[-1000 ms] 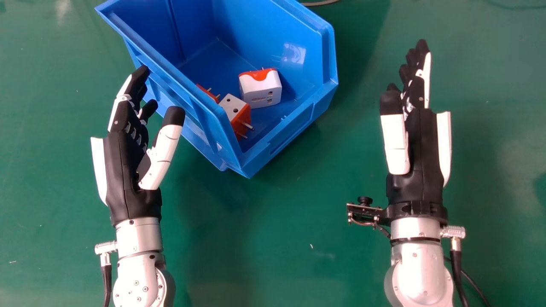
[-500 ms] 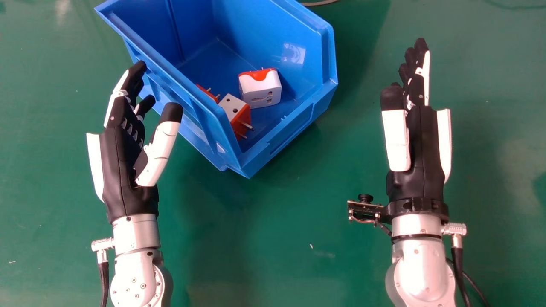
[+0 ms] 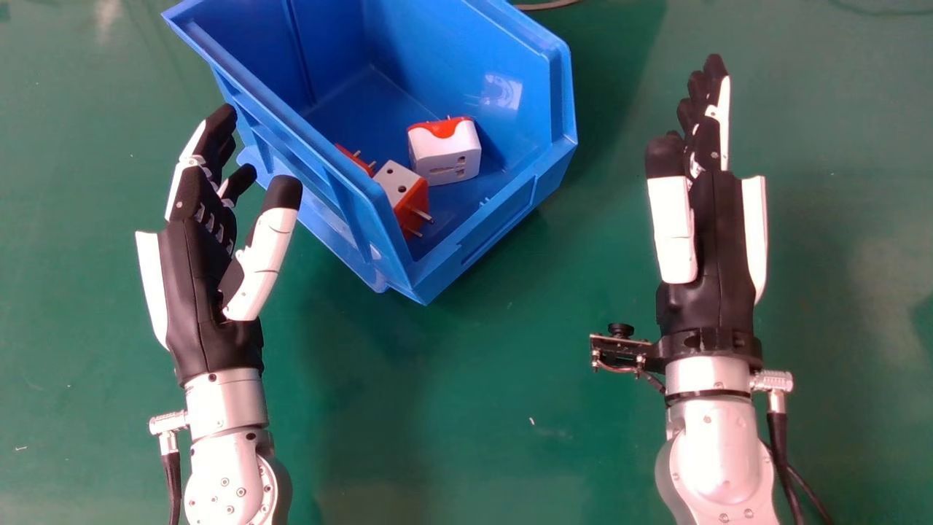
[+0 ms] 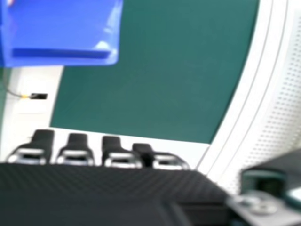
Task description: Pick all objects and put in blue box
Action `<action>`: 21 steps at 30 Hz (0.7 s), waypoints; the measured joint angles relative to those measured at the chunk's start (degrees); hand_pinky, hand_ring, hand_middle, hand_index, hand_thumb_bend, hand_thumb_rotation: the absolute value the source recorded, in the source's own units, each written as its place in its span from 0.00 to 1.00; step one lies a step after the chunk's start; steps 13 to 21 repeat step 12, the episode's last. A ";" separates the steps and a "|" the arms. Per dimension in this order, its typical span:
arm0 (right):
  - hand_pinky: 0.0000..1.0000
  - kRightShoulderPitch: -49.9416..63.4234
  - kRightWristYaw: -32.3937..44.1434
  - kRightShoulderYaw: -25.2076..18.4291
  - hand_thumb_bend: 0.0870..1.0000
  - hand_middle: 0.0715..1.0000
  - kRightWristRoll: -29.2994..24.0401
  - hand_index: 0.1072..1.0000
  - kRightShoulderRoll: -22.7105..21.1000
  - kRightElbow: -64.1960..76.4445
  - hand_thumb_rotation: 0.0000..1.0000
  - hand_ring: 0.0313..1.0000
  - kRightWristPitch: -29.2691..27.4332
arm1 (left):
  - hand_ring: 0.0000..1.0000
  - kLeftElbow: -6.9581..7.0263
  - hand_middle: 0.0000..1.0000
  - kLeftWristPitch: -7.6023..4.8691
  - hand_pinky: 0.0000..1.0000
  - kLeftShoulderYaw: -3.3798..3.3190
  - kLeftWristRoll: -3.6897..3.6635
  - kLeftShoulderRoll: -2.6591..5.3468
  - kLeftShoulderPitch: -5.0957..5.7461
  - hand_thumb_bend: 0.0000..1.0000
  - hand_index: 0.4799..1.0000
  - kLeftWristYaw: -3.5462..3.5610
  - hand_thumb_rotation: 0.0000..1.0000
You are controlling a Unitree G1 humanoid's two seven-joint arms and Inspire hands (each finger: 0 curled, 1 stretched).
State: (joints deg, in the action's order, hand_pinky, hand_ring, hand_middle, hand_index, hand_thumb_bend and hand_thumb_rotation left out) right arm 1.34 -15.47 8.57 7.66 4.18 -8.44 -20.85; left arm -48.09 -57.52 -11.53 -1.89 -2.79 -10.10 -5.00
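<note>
My left hand (image 3: 206, 273) is open with nothing in it, just left of the blue box (image 3: 437, 281) in the head view. My right hand (image 3: 711, 240) stands open and empty over the green surface, well to the right of the box. Inside the box lie a white adapter with an orange top (image 3: 446, 154), a white and orange one (image 3: 410, 195) with metal pins, and part of a red-orange one (image 3: 355, 158) half hidden by the near left wall. In the right hand view, the right hand (image 4: 94, 188) and the blue box (image 4: 61, 28) both show.
The box stands on a green table (image 3: 466, 394). A thin cable (image 3: 547, 5) lies behind it at the back edge. A small camera bracket (image 3: 619, 350) juts from the right wrist towards the middle, and cables trail from both forearms.
The left hand has drifted left, away from the box wall. My right hand has moved slightly farther forward. The box and the adapters have stayed put.
</note>
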 measured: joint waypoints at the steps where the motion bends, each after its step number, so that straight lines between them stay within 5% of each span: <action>1: 0.98 0.00 -0.01 0.00 0.74 1.00 0.00 1.00 0.00 -0.13 1.00 1.00 0.00 | 0.91 0.07 0.89 0.00 0.84 -0.01 0.15 -0.03 0.03 0.84 0.65 -0.03 0.58; 7: 0.98 -0.29 -0.01 0.00 0.74 1.00 -0.04 1.00 0.03 -0.54 1.00 1.00 -0.16 | 0.91 0.20 0.89 -0.01 0.85 -0.10 0.27 -0.11 0.09 0.85 0.65 -0.54 0.58; 21: 0.98 -0.32 -0.44 0.03 0.74 1.00 0.06 1.00 0.04 -0.55 1.00 1.00 -0.16 | 0.90 0.12 0.89 -0.02 0.84 -0.05 0.29 -0.22 0.09 0.85 0.64 -0.46 0.58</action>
